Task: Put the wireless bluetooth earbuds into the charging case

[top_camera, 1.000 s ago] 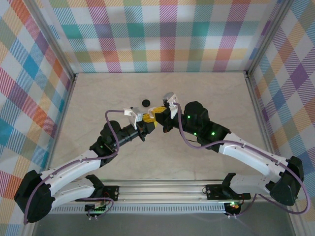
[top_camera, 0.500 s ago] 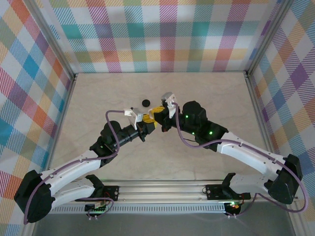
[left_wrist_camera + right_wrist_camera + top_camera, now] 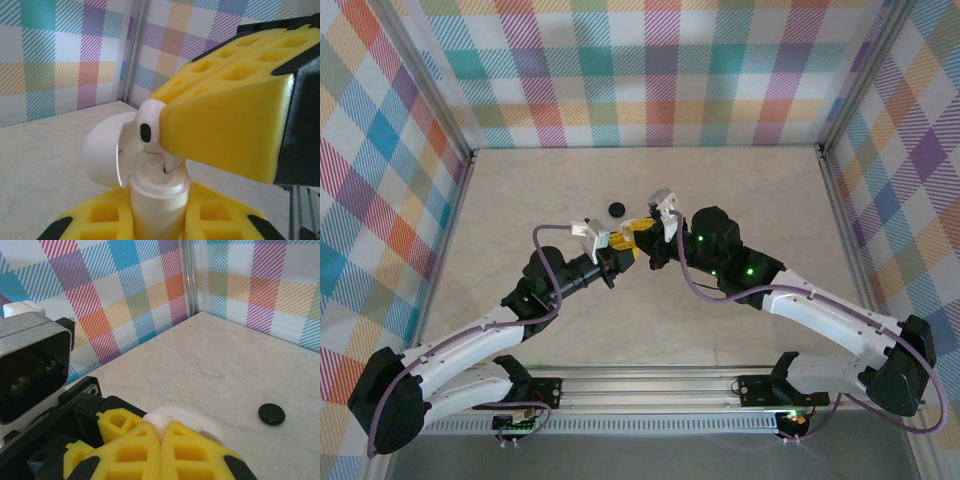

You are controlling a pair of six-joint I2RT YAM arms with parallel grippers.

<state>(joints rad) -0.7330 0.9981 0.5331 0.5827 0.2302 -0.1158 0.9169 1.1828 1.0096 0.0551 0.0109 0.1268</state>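
Two grippers are working together above the table [image 3: 520, 200]: the left gripper [image 3: 159, 214] is clamping the open charging case [image 3: 159, 192] upright so the white earbud [image 3: 148, 125] pinched in the right gripper [image 3: 161, 432] is pointing stem-down into it.

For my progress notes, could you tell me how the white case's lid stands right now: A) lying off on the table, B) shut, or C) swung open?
C: in the left wrist view the lid is hinged back from the case, with an earbud at its opening.
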